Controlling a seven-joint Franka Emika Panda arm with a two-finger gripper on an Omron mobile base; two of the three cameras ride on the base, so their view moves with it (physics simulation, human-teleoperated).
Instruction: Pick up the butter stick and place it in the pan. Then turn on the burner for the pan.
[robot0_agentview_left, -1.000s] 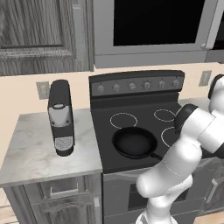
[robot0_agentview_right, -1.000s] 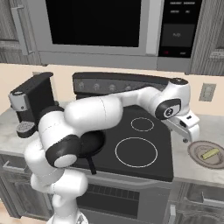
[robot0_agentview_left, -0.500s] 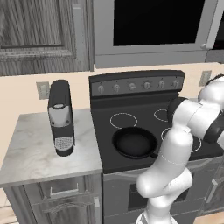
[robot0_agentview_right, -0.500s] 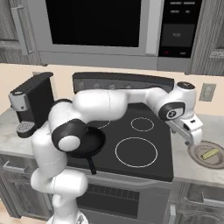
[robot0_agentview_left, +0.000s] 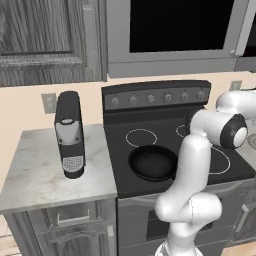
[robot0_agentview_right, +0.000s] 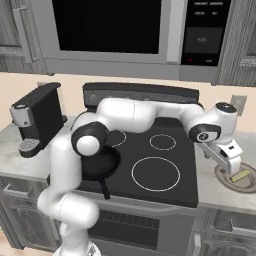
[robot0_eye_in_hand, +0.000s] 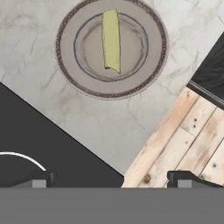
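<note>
The butter stick (robot0_eye_in_hand: 111, 40) lies across the middle of a round grey plate (robot0_eye_in_hand: 70, 61) on the marble bench (robot0_eye_in_hand: 39, 65) to the right of the stove, near that bench's front edge; from the right base view the butter stick (robot0_agentview_right: 240, 174) shows as a pale yellow bar on the plate (robot0_agentview_right: 226, 179). The pincer (robot0_agentview_right: 231, 162) hangs above the plate's stove-side rim, apart from the butter, its two fingers spread wide and holding nothing. In the hand view the dark fingertips (robot0_eye_in_hand: 38, 180) stand far apart at the bottom, one over the black stovetop, the other over the wooden floor beyond the bench's front edge. The pan (robot0_agentview_left: 153, 162) sits empty on the front left burner of the stove (robot0_agentview_left: 150, 125), well apart from the plate, handle pointing to the stove's front edge. The arm stretches across the stovetop between them. A coffee machine (robot0_agentview_left: 69, 134) stands on the bench left of the stove.
</note>
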